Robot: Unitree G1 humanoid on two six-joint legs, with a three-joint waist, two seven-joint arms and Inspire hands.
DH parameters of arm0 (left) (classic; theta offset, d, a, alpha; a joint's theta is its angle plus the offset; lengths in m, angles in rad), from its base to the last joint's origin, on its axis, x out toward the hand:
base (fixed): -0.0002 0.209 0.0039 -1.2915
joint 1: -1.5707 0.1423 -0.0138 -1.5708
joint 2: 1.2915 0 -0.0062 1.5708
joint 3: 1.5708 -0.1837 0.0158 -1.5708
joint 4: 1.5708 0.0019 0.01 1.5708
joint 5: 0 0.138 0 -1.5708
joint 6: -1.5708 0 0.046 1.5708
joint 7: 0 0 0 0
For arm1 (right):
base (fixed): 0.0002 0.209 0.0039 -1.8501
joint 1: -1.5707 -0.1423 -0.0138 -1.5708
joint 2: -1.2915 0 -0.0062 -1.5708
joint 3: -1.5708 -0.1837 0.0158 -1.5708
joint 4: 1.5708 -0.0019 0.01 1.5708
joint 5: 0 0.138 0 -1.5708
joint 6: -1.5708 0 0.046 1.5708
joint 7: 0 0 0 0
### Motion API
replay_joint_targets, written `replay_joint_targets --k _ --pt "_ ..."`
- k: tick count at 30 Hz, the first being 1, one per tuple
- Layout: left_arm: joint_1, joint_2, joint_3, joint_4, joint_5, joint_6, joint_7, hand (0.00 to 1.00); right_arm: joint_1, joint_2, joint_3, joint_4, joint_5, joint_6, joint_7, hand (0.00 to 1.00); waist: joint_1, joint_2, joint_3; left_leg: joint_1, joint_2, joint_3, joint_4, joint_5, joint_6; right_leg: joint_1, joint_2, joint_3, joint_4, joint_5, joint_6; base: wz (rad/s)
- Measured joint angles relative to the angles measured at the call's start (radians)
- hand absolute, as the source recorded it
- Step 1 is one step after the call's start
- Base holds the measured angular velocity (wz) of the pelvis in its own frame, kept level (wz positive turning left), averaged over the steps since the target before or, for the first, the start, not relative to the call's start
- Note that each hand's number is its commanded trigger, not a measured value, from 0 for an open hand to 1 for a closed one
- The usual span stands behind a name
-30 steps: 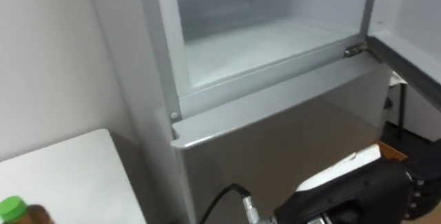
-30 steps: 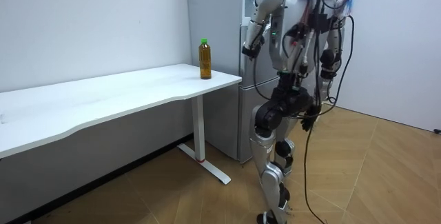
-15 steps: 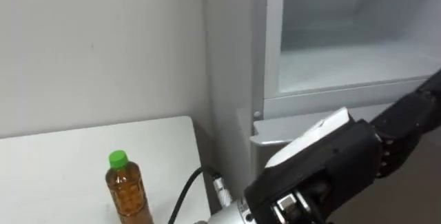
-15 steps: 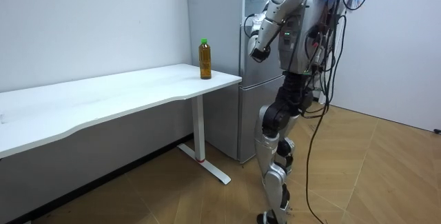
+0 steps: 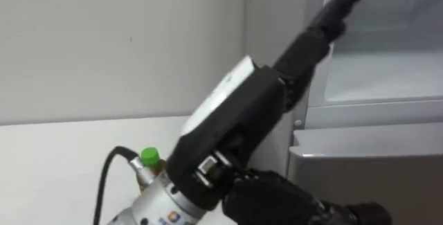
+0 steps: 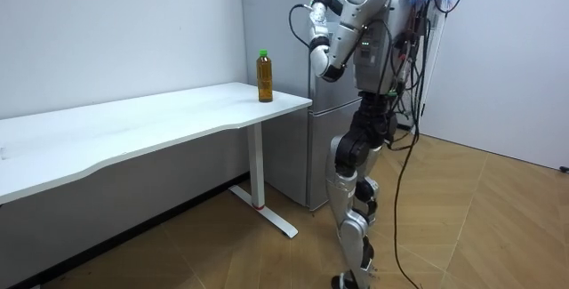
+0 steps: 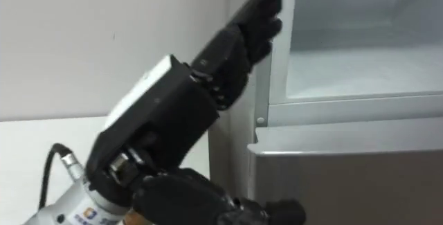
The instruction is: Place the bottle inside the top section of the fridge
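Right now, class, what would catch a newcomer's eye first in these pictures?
The robot's left hand is raised close before the camera, fingers straight, pointing toward the edge of the open upper fridge compartment. Next comes the amber bottle with its green cap, standing upright and untouched near the corner of the white table beside the fridge.

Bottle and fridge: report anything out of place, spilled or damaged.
Nothing stands out. The bottle stands upright and capped on the table's corner near the fridge, with no spill around it. The fridge's upper compartment is open. The left robot hand is raised in front of it, fingers straight, holding nothing.
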Motion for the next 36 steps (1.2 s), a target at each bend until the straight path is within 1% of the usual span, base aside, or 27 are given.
replay_joint_targets --k 2,3,4,6,7,9,10,12,13,15,16,18,19,21,22,23,24,25,26,27,28,29,30,31,33,34,36 --pt "0.000 0.012 0.069 -0.012 0.000 -0.009 0.028 0.00 0.010 0.001 -0.025 0.000 -0.002 -0.001 0.001 0.00 0.013 0.006 0.0011 0.004 0.002 -0.002 0.001 0.000 0.000 0.004 0.001 -0.001 0.000 -0.004 -0.001 0.03" --pt "0.000 0.021 0.119 -0.010 0.000 -0.017 0.055 0.00 0.013 0.001 -0.038 0.000 -0.002 -0.001 0.001 0.00 0.016 0.011 0.0045 0.008 0.002 -0.013 0.002 0.000 0.000 0.012 0.001 -0.005 0.000 -0.009 0.000 0.12" --pt "0.001 0.023 0.141 -0.010 0.001 -0.018 0.067 0.00 0.015 0.001 -0.045 0.000 -0.003 -0.002 0.001 0.00 0.016 0.013 0.0060 0.011 0.002 -0.016 0.002 0.000 0.000 0.017 0.001 -0.008 0.000 -0.011 0.000 0.18" --pt "0.017 0.031 0.248 -0.014 -0.002 -0.027 0.101 0.00 0.047 0.001 -0.106 -0.001 -0.004 -0.009 0.001 0.00 0.039 0.024 -0.0010 0.012 0.003 -0.019 0.002 0.001 -0.001 0.020 0.001 -0.015 0.001 -0.020 -0.001 0.08" --pt "0.020 0.037 0.280 -0.014 -0.003 -0.030 0.106 0.00 0.054 0.001 -0.120 -0.002 -0.001 -0.015 0.000 0.00 0.044 0.027 -0.0028 0.014 0.004 -0.018 0.001 0.001 -0.002 0.020 0.002 -0.015 0.004 -0.022 -0.002 0.00" --pt "0.021 0.061 0.418 -0.021 -0.004 -0.040 0.163 0.00 0.086 0.004 -0.182 -0.013 0.011 -0.027 0.001 0.00 0.075 0.031 -0.0055 0.019 0.004 -0.020 0.001 0.005 -0.008 0.019 -0.001 -0.020 0.021 -0.037 -0.006 0.02" --pt "0.021 0.063 0.455 -0.021 -0.004 -0.048 0.180 0.00 0.093 0.004 -0.192 -0.017 0.011 -0.030 0.001 0.00 0.077 0.032 -0.0057 0.020 0.005 -0.023 0.001 0.005 -0.009 0.022 -0.001 -0.026 0.021 -0.040 -0.007 0.16" --pt "0.020 0.066 0.575 -0.031 0.013 -0.078 0.276 0.00 0.118 0.006 -0.231 -0.013 0.007 -0.039 0.000 0.00 0.097 0.031 -0.0056 0.029 0.006 -0.043 0.000 0.007 -0.011 0.033 0.000 -0.031 0.022 -0.050 -0.009 0.11" --pt "0.020 0.067 0.601 -0.033 0.021 -0.086 0.304 0.00 0.123 0.006 -0.240 -0.011 0.007 -0.039 -0.001 0.00 0.101 0.031 -0.0060 0.031 0.007 -0.044 0.000 0.007 -0.011 0.035 0.001 -0.031 0.024 -0.053 -0.009 0.00" --pt "0.026 0.068 0.699 -0.039 0.034 -0.119 0.411 0.00 0.143 0.011 -0.261 -0.019 0.007 -0.041 -0.001 0.00 0.124 0.029 -0.0069 0.037 0.007 -0.046 0.001 0.007 -0.012 0.037 -0.003 -0.037 0.038 -0.068 -0.009 0.06" --pt "0.034 0.068 0.716 -0.044 0.036 -0.125 0.438 0.00 0.147 0.011 -0.265 -0.023 0.007 -0.041 -0.001 0.00 0.126 0.029 -0.0068 0.037 0.007 -0.047 0.001 0.007 -0.012 0.038 -0.004 -0.041 0.038 -0.069 -0.009 0.15" --pt "0.091 0.067 0.770 -0.045 0.036 -0.154 0.512 0.00 0.166 0.013 -0.280 -0.039 0.006 -0.042 0.001 0.00 0.132 0.028 -0.0060 0.045 0.006 -0.059 0.000 0.007 -0.012 0.052 -0.006 -0.053 0.034 -0.072 -0.006 0.17" --pt "0.109 0.066 0.780 -0.044 0.037 -0.155 0.523 0.00 0.170 0.013 -0.283 -0.042 0.005 -0.042 0.001 0.00 0.137 0.028 -0.0059 0.049 0.006 -0.059 -0.001 0.007 -0.012 0.056 -0.006 -0.053 0.034 -0.074 -0.006 0.06" --pt "0.191 0.066 0.817 -0.029 0.040 -0.161 0.560 0.00 0.184 0.014 -0.307 -0.053 -0.005 -0.039 0.003 0.00 0.150 0.024 -0.0041 0.056 0.002 -0.072 -0.003 0.007 -0.012 0.068 -0.012 -0.062 0.033 -0.079 -0.002 0.10" --pt "0.219 0.066 0.824 -0.022 0.035 -0.163 0.567 0.00 0.189 0.013 -0.314 -0.059 -0.009 -0.039 0.003 0.00 0.150 0.028 -0.0056 0.054 0.001 -0.071 -0.003 0.007 -0.012 0.068 -0.014 -0.067 0.033 -0.080 -0.001 0.19" --pt "0.273 0.061 0.828 -0.009 0.034 -0.162 0.586 0.00 0.201 0.014 -0.332 -0.075 -0.014 -0.037 0.002 0.00 0.149 0.023 -0.0023 0.051 -0.001 -0.071 -0.005 0.007 -0.012 0.064 -0.018 -0.071 0.034 -0.081 0.001 0.14" --pt "0.330 0.046 0.836 0.005 0.034 -0.162 0.602 0.00 0.211 0.014 -0.345 -0.083 -0.014 -0.036 0.003 0.00 0.151 0.027 -0.0046 0.051 -0.003 -0.071 -0.007 0.007 -0.012 0.063 -0.021 -0.074 0.036 -0.083 0.004 0.12" --pt "0.356 0.038 0.840 0.017 0.029 -0.162 0.607 0.00 0.214 0.014 -0.347 -0.084 -0.010 -0.035 0.003 0.00 0.151 0.028 -0.0052 0.051 -0.004 -0.071 -0.007 0.007 -0.012 0.063 -0.023 -0.076 0.038 -0.084 0.005 0.09" --pt "0.402 0.033 0.842 0.054 0.013 -0.163 0.619 0.00 0.216 0.014 -0.355 -0.086 -0.011 -0.033 0.002 0.00 0.153 0.022 -0.0031 0.053 -0.006 -0.071 -0.007 0.007 -0.012 0.063 -0.028 -0.081 0.048 -0.090 0.007 0.08" --pt "0.454 0.030 0.842 0.108 0.003 -0.163 0.632 0.00 0.220 0.012 -0.359 -0.095 -0.014 -0.025 0.000 0.00 0.152 0.023 -0.0038 0.054 -0.010 -0.072 -0.006 0.007 -0.012 0.060 -0.032 -0.081 0.054 -0.094 0.008 0.08" --pt "0.481 0.024 0.842 0.136 -0.009 -0.161 0.634 0.00 0.225 0.011 -0.365 -0.101 -0.015 -0.021 0.000 0.00 0.154 0.028 -0.0053 0.053 -0.010 -0.071 -0.006 0.007 -0.012 0.055 -0.032 -0.081 0.054 -0.094 0.009 0.00" --pt "0.531 0.003 0.841 0.172 -0.034 -0.142 0.640 0.00 0.237 0.011 -0.367 -0.120 -0.015 -0.014 0.000 0.00 0.153 0.024 -0.0117 0.051 -0.012 -0.072 -0.007 0.007 -0.012 0.049 -0.034 -0.078 0.056 -0.095 0.010 0.00" --pt "0.572 -0.023 0.841 0.201 -0.057 -0.132 0.647 0.00 0.246 0.014 -0.369 -0.132 -0.015 -0.012 0.000 0.00 0.154 0.022 -0.0129 0.051 -0.013 -0.072 -0.007 0.007 -0.012 0.048 -0.036 -0.079 0.064 -0.096 0.010 -0.05" --pt "0.593 -0.034 0.840 0.223 -0.066 -0.134 0.650 0.00 0.249 0.015 -0.373 -0.135 -0.015 -0.010 0.000 0.00 0.154 0.015 -0.0113 0.051 -0.014 -0.072 -0.007 0.007 -0.012 0.047 -0.038 -0.079 0.070 -0.099 0.010 0.00" --pt "0.656 -0.046 0.801 0.384 -0.143 -0.132 0.657 0.00 0.260 0.014 -0.378 -0.151 -0.013 0.009 -0.003 0.00 0.153 0.015 -0.0119 0.055 -0.016 -0.080 -0.004 0.007 -0.012 0.051 -0.041 -0.082 0.072 -0.101 0.011 0.03" --pt "0.668 -0.046 0.790 0.436 -0.149 -0.130 0.657 0.00 0.265 0.014 -0.379 -0.159 -0.013 0.011 -0.003 0.00 0.153 0.013 -0.0121 0.055 -0.017 -0.084 -0.005 0.007 -0.012 0.052 -0.041 -0.082 0.072 -0.102 0.012 0.10" --pt "0.708 -0.048 0.732 0.633 -0.172 -0.115 0.652 0.00 0.285 0.014 -0.380 -0.197 -0.016 0.026 -0.006 0.00 0.158 0.005 -0.0129 0.053 -0.017 -0.088 -0.007 0.007 -0.012 0.056 -0.045 -0.092 0.076 -0.102 0.012 0.07"
